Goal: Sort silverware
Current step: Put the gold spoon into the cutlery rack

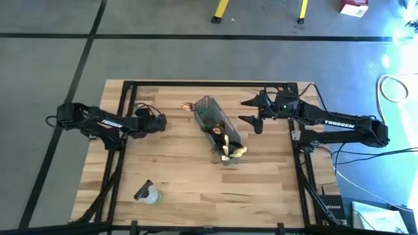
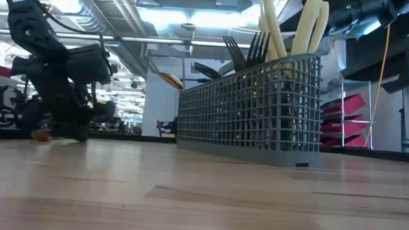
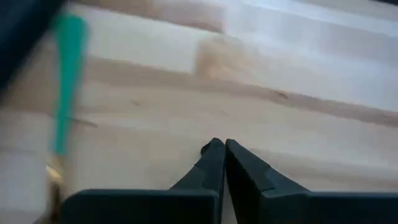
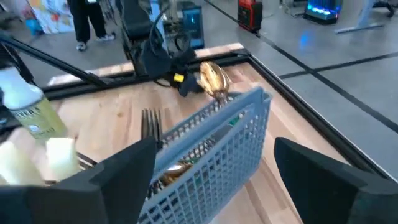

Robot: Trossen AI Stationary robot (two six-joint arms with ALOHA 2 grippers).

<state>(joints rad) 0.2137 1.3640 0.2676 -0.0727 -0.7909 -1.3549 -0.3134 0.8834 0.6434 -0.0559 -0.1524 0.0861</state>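
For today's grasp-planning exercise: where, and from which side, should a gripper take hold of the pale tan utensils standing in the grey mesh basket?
Grip the pale tan utensils by the handle ends that stick up above the basket rim, coming down from above. They stand nearly upright, and the mesh walls block any side approach lower down. The open right gripper hovers beside the basket and looks the likelier one; the left gripper is shut, farther off.

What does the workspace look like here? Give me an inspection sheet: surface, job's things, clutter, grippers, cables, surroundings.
Surface: wooden table, black frame.
Job's things: tan and black utensils standing in the grey mesh basket; green-handled utensil lying on the wood.
Clutter: small clear bottle near the front edge.
Grippers: left gripper shut, empty, low over the table; right gripper open beside the basket.
Cables: white cable on the floor, right.
Surroundings: grey floor; a person's legs beyond the table.
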